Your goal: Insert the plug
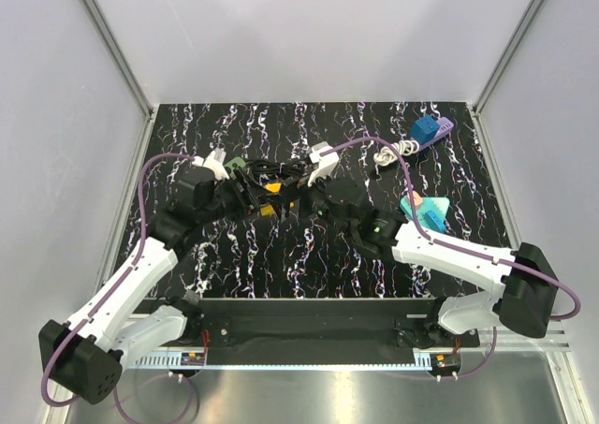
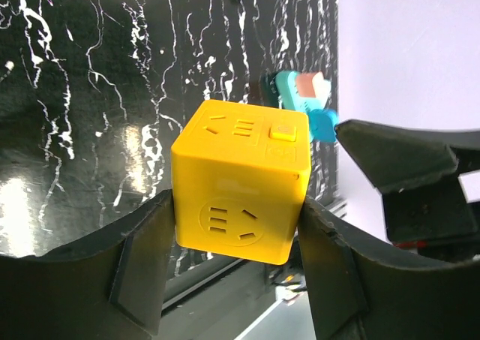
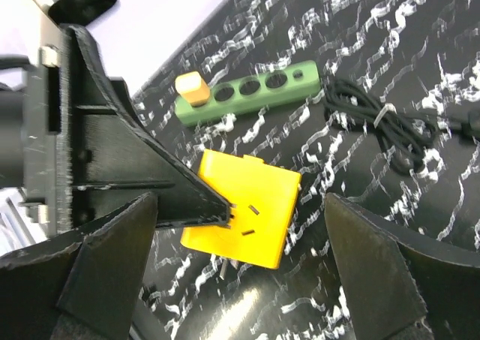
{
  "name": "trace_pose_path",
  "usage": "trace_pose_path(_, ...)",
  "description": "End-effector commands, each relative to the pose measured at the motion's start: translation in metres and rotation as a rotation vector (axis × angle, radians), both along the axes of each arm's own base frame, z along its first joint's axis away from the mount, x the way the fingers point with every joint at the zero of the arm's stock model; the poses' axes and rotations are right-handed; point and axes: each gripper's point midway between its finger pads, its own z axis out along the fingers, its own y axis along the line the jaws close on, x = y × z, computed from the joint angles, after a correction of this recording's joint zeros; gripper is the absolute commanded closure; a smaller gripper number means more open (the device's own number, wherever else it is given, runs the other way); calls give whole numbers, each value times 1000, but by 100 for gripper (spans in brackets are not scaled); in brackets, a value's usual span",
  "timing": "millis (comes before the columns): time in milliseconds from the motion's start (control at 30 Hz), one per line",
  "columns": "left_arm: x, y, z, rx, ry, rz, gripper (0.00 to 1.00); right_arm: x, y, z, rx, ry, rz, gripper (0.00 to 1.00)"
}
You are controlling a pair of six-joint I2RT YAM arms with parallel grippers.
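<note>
My left gripper (image 2: 236,231) is shut on a yellow cube socket (image 2: 240,179) and holds it above the table, one slotted face towards the wrist camera. In the top view the left gripper (image 1: 251,199) and the cube (image 1: 270,211) are at mid-table. My right gripper (image 3: 240,239) is open and empty, its fingers (image 3: 112,257) spread wide on either side of the cube (image 3: 255,209) without touching it. It faces the left gripper in the top view (image 1: 323,199). A coiled black cable (image 3: 382,118) lies beyond the cube. I see no plug in either gripper.
A green power strip (image 3: 255,92) with a small orange plug (image 3: 193,88) in it lies behind the cube. A coiled white cable sits at the back, a blue adapter (image 1: 426,129) at the back right and a teal one (image 1: 426,211) at the right.
</note>
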Motion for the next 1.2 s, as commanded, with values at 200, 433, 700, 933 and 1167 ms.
trace_pose_path(200,21,-3,60,-157,-132,103,100,-8,14,16,34,-99,41,0)
trace_pose_path(433,26,2,45,-95,-94,136,100,-12,1,26,83,-132,21,2)
trace_pose_path(700,31,0,48,-93,-87,137,100,-23,10,10,62,-142,108,0)
trace_pose_path(933,25,0,57,-126,-97,127,100,-4,12,10,56,-175,31,0)
trace_pose_path(1167,13,-3,67,-179,-101,95,100,14,27,13,23,-221,-5,0)
